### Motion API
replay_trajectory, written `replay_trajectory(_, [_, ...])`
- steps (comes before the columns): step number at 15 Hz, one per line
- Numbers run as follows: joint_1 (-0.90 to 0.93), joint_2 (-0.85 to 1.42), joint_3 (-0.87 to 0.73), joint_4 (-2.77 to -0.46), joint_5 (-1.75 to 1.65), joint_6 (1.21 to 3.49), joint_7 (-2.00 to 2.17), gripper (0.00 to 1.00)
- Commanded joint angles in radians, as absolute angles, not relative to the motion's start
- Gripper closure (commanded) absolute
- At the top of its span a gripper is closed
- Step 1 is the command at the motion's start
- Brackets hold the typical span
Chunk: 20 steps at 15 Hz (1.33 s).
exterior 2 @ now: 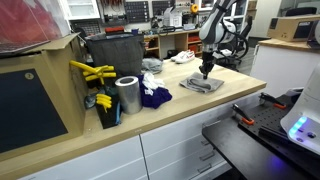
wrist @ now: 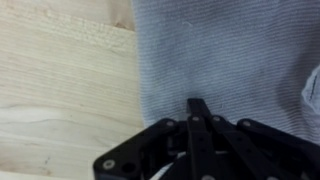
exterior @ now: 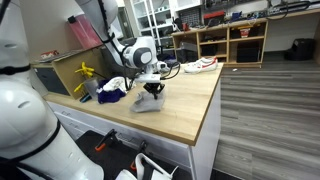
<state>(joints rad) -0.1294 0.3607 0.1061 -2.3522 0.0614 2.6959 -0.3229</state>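
A grey cloth point(exterior: 148, 105) point(exterior 2: 203, 86) lies flat on the wooden tabletop point(exterior: 185, 105) point(exterior 2: 190, 110). My gripper point(exterior: 150, 91) point(exterior 2: 205, 72) points straight down just over it. In the wrist view the black fingers point(wrist: 198, 112) are pressed together, and the gripper point(wrist: 198, 103) sits over the grey cloth point(wrist: 220, 50) close to its left edge. I see no fold of fabric drawn up between the fingers. Bare wood point(wrist: 60, 80) fills the left of that view.
A dark blue cloth point(exterior 2: 153, 97) point(exterior: 112, 96) and a white one point(exterior: 116, 84) lie nearby. A metal cylinder point(exterior 2: 127, 95), yellow tools point(exterior 2: 92, 72) and a dark bin point(exterior 2: 113, 52) stand beyond. A pair of white shoes point(exterior: 200, 65) lies at the table's far end, before shelves point(exterior: 232, 40).
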Motion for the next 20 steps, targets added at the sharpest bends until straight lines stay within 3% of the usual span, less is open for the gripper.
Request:
replay_trajectory(1, [-0.111,0.394,0.085,-2.354,0.036,2.697,-0.311,1.00])
replay_trajectory(15, [-0.004,0.298,-0.083,-2.537,-0.221,2.825,-0.146,1.00])
replay_trajectory(20, [-0.028,0.246,-0.039,-2.583,-0.171,2.822,-0.176,1.00])
